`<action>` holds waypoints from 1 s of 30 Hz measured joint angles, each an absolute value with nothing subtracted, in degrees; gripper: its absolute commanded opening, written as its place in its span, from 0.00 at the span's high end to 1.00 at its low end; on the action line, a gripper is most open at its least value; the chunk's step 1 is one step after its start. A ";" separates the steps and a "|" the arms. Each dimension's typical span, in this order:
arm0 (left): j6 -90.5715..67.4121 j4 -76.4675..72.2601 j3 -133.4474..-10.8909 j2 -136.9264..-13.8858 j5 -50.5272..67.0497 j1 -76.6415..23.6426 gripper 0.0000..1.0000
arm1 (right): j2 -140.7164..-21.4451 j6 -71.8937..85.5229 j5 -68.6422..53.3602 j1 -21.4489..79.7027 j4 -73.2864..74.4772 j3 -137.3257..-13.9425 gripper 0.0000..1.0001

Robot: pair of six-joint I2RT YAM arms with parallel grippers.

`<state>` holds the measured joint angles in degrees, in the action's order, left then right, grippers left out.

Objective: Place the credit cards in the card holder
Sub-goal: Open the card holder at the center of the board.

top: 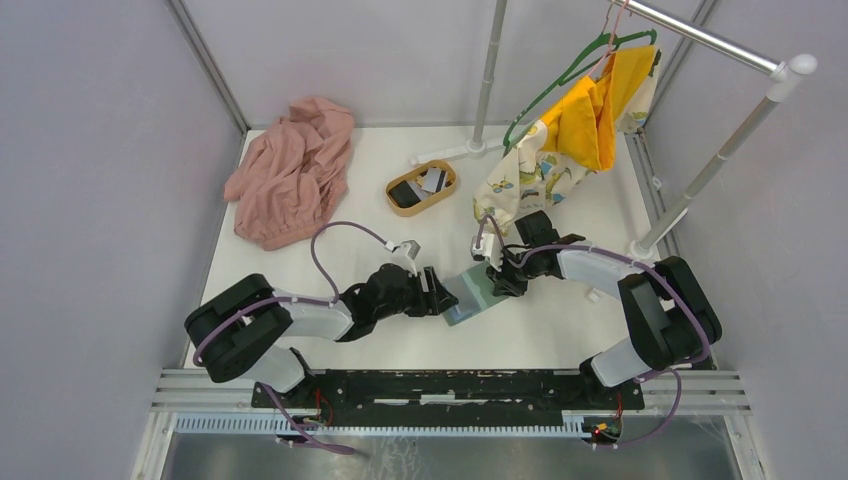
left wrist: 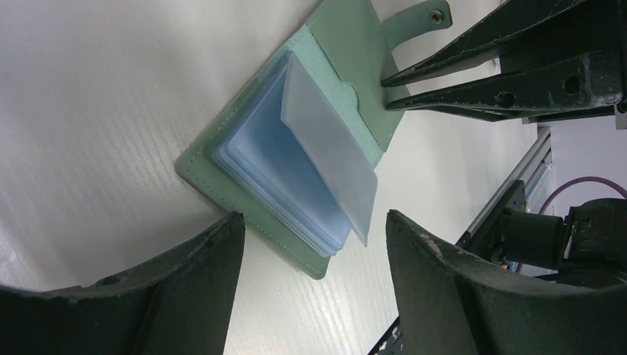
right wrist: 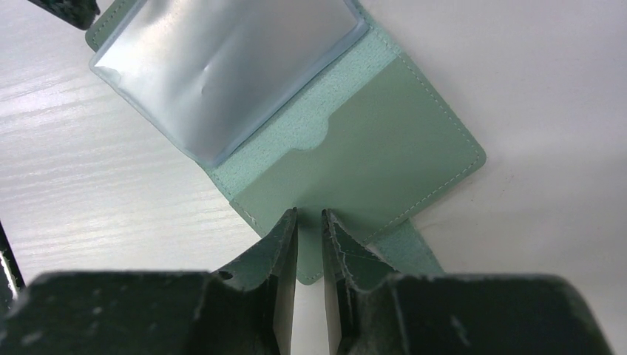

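The top external view looks steeply down from above and behind the arm bases (top: 612,365), covering the whole tabletop (top: 560,330). The left wrist view looks along the left pincer (left wrist: 312,222), the right wrist view along the right pincer (right wrist: 308,216), both close to the tabletop. All three share the open card holder (top: 470,295).

Bright, diffuse overhead light on the white counter (top: 560,330): soft shadows edge the card holder (left wrist: 296,148), sheen whitens its clear sleeves (right wrist: 222,74) ahead of the right hand (right wrist: 309,218), and the left hand (left wrist: 310,229) shows blurred near fingers.
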<state>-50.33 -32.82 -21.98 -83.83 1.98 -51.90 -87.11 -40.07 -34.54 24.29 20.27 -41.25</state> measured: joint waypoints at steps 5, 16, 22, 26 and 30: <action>-50.39 -33.26 -22.15 -84.49 1.83 -51.88 0.26 | -87.11 -39.99 -34.48 24.45 20.25 -41.25 0.77; -51.11 -32.38 -22.04 -79.09 -0.64 -51.88 0.38 | -87.11 -39.86 -34.44 24.88 20.23 -41.25 0.77; -51.11 -32.71 -22.06 -78.91 -0.95 -51.90 0.38 | -87.15 -39.70 -34.48 25.39 20.21 -41.25 0.77; -51.13 -32.45 -22.06 -78.96 -1.10 -51.90 0.34 | -87.18 -39.68 -34.48 25.39 20.21 -41.25 0.77; -51.22 -32.27 -22.13 -79.42 -1.19 -51.90 0.28 | -87.18 -39.68 -34.48 25.41 20.21 -41.25 0.76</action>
